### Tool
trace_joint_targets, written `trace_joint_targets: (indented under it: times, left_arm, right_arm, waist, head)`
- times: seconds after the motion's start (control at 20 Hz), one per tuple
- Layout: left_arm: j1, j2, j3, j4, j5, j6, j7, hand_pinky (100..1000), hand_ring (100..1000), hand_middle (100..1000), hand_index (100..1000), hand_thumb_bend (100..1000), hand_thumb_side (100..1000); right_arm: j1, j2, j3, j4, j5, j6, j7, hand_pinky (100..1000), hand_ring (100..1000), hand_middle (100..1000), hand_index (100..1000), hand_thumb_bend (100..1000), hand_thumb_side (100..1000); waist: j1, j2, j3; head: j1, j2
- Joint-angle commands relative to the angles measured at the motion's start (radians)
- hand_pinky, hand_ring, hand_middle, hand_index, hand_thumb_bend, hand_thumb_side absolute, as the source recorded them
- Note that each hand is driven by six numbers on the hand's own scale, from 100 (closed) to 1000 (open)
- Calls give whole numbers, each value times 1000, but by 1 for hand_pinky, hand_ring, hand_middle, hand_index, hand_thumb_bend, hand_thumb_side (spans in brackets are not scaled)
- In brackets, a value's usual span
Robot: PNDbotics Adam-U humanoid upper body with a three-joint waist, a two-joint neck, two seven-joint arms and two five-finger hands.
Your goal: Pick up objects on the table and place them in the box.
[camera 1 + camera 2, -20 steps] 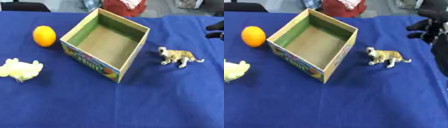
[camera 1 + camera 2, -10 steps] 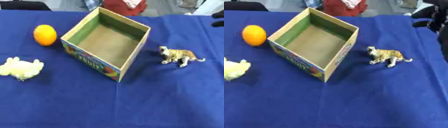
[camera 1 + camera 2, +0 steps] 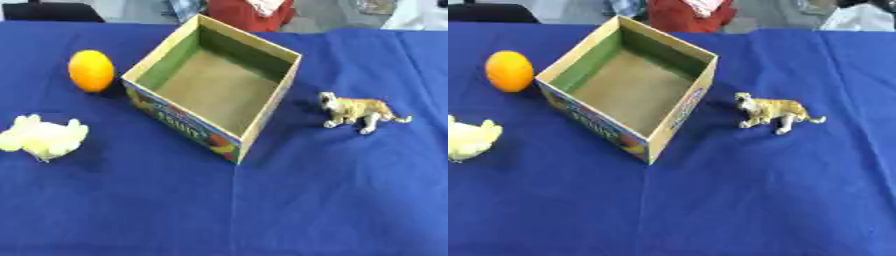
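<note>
Empty box [image 3: 262, 107]; orange [image 3: 91, 70], tiger [image 3: 359, 111], perhaps cabbage [image 3: 42, 137] outside

The right robot hand, earlier at the upper right, has left view.

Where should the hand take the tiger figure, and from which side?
Probably across the torso of the tiger figure, coming from above. It stands upright on its legs on the blue table, head toward the box, tail pointing away, so the back is the broadest exposed part. Legs and tail look too thin to pinch.

matt cardboard box [image 3: 269, 102], blue cloth [image 3: 332, 200]
</note>
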Motion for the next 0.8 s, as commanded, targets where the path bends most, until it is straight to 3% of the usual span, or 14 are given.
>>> trace_joint_targets:
  times: [0.05,0.4,0.8]
  left_arm:
    - [-12,49,-4,-14,-3,3,-7,502,720,706,949,239,1000]
    - [-7,96,-19,-14,-10,15,-10,503,722,706,947,228,1000]
    - [-5,138,-34,-14,-16,15,-25,504,723,707,947,222,1000]
  right_arm:
    - [-58,-73,25,50,93,-18,55,711,813,741,888,100,994]
    - [-178,-107,100,241,281,-91,173,725,845,788,896,100,989]
    - [-277,-86,150,453,410,-203,314,742,871,802,878,100,972]
  waist:
    - [1,-19,2]
    - [-1,-21,2]
    - [-2,-26,1]
  head:
    - [-7,-5]
    - [-12,-1]
    - [-14,-3]
